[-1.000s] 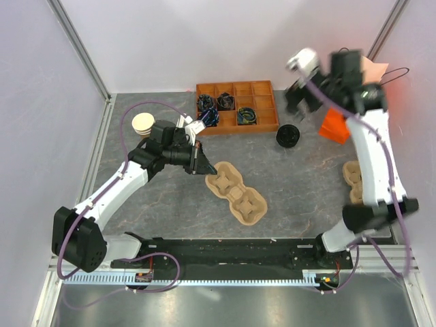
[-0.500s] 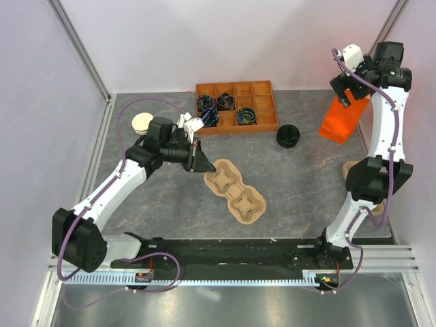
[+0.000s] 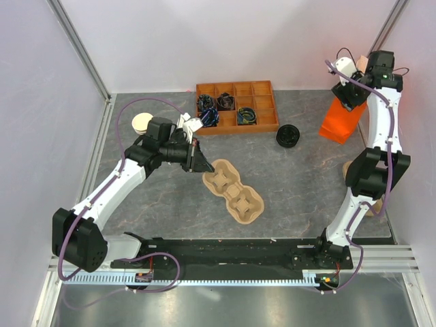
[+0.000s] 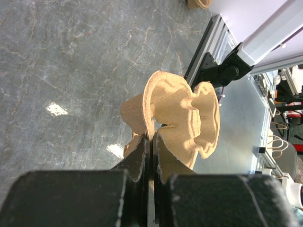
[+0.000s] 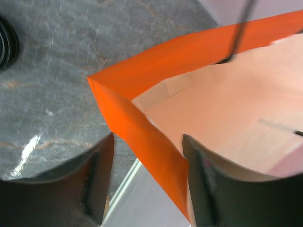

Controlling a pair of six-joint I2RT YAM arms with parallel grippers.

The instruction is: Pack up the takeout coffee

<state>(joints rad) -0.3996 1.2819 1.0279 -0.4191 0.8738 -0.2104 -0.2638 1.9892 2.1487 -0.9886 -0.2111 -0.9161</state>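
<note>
The takeout coffee is out of view. My left gripper (image 3: 202, 165) (image 4: 151, 137) is shut on the rim of a tan pulp cup carrier (image 3: 234, 191) (image 4: 189, 118) that is held up above mid-table. My right gripper (image 3: 349, 99) (image 5: 147, 142) hangs high at the back right over the open top of an orange paper bag (image 3: 340, 121) (image 5: 142, 80). Its jaws are open and straddle the bag's near wall, one finger inside and one outside, with a gap on both sides.
A wooden compartment tray (image 3: 266, 88) with black items stands at the back. A round black lid pile (image 3: 288, 136) (image 5: 5, 42) sits left of the bag. Lidless tan cups (image 3: 142, 123) stand at the back left. More pulp carriers (image 3: 352, 174) lie by the right arm.
My right arm swung from above the black lids over to the bag's top, and its jaws have narrowed somewhat. The left gripper and carrier shifted slightly left.
</note>
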